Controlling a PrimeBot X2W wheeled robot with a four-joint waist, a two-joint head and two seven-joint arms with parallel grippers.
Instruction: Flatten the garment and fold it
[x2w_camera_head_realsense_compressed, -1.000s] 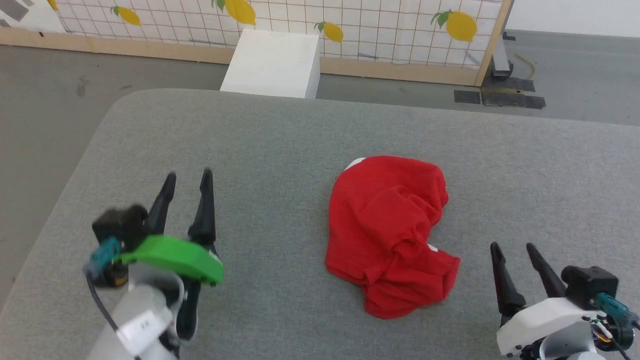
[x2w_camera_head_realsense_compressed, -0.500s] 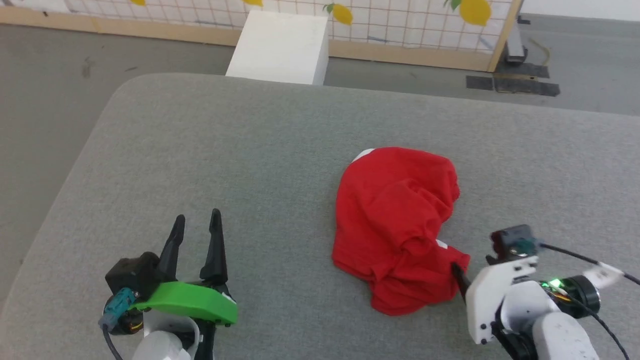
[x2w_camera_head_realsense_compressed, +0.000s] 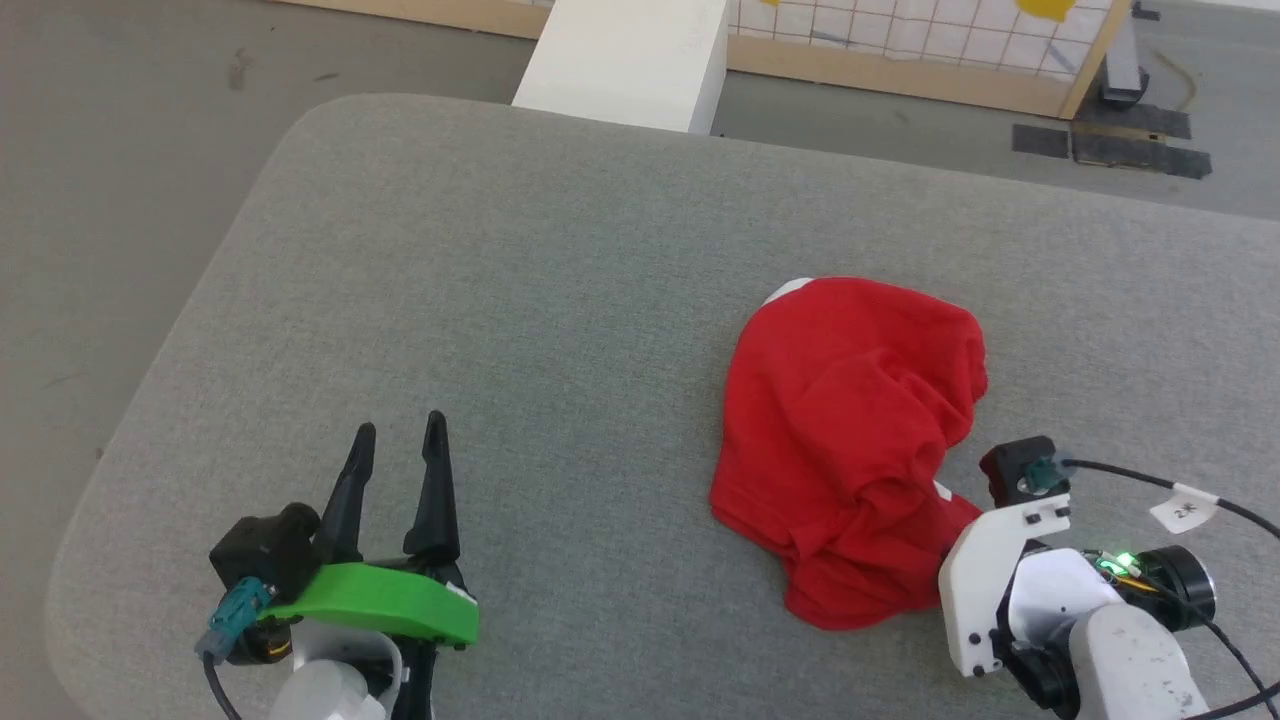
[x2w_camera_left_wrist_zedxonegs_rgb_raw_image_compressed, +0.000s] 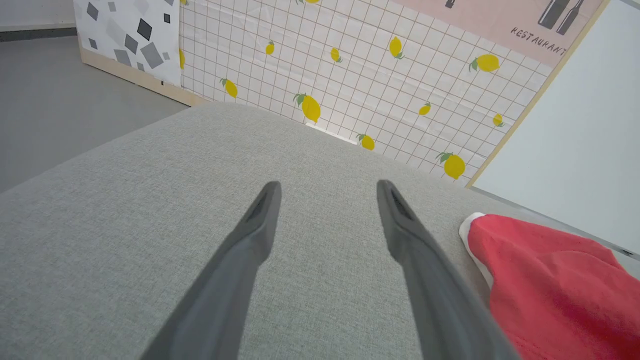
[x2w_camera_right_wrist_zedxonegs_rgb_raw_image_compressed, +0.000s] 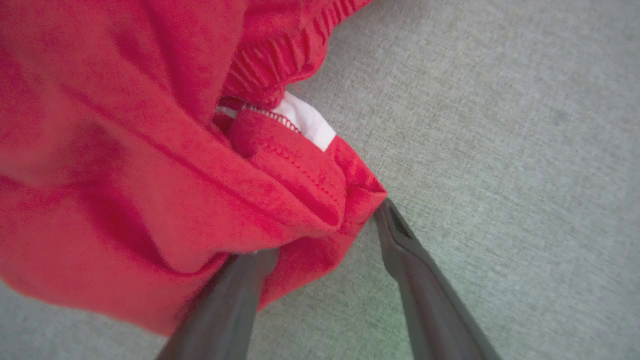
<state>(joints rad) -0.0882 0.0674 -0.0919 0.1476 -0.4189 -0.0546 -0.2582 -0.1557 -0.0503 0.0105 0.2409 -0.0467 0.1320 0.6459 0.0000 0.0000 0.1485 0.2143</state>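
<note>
Fingers (x2w_camera_head_realsense_compressed: 433, 480) of left gripper (x2w_camera_head_realsense_compressed: 400, 428) stand apart over grey padded surface (x2w_camera_head_realsense_compressed: 560, 300), well clear of fabric. Crumpled red garment (x2w_camera_head_realsense_compressed: 850, 420) lies right of centre. Right gripper (x2w_camera_right_wrist_zedxonegs_rgb_raw_image_compressed: 325, 227) straddles its near corner, spread wide, unclamped.

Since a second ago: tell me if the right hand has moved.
Yes. The right hand moved in to the garment's near corner; it stood clear of the cloth before, and its open fingers now straddle that corner.
</note>
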